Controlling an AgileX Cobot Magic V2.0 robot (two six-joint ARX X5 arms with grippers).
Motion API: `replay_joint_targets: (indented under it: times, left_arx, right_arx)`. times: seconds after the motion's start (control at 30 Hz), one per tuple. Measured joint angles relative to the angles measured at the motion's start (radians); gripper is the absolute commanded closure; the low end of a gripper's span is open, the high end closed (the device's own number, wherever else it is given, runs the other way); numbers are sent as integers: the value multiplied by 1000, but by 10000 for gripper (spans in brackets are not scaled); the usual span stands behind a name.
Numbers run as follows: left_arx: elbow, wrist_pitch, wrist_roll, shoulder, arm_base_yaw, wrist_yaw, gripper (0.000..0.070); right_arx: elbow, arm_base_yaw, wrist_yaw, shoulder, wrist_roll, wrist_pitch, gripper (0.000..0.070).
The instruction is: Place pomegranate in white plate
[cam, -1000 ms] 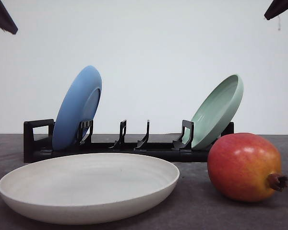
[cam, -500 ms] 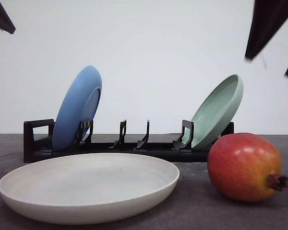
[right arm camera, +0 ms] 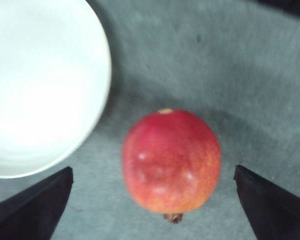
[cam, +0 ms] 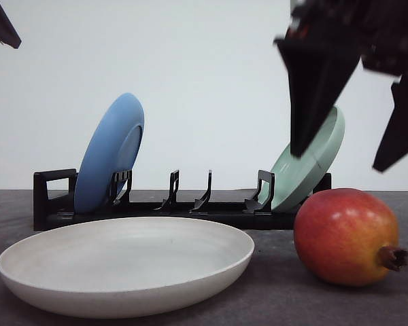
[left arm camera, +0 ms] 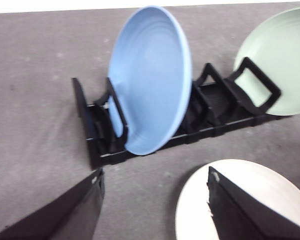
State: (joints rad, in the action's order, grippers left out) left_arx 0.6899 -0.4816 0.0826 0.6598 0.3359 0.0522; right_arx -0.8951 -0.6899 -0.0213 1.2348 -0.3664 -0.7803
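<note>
The pomegranate point(cam: 345, 236) lay on the dark table point(cam: 279, 292), just right of the white plate point(cam: 126, 263) and apart from it. The right gripper point(cam: 350, 159) hung above it, fingers spread and empty. A good grasp would be centred on the fruit's widest part, the crown nub point(cam: 393, 257) kept clear. The overhead centring was shown in the right wrist view; the height gap was shown in the front view. The left gripper point(left arm camera: 155, 200) was seen released near the rack point(left arm camera: 97, 135).
</note>
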Motion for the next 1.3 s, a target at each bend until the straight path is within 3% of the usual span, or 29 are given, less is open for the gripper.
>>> replay_joint_targets:
  times: [0.47,0.63,0.83,1.1,1.3]
  left_arx:
    - [0,0,0,0,0,-25,317]
    - [0,0,0,0,0,-30,317]
    - [0,0,0,0,0,-30,318]
    - [0,0,0,0,0,-30,317]
    - [0,0,0,0,0,-30,317]
  right_arx:
    - [0,0,13,196,-5,16,50]
    - [0,0,10,222,1,17,178]
    - [0,2,-2,223,17,22,193]
    - [-78,-6,-55,223,128,-110,191]
    - [-153,-90,-89,225,247,-102,191]
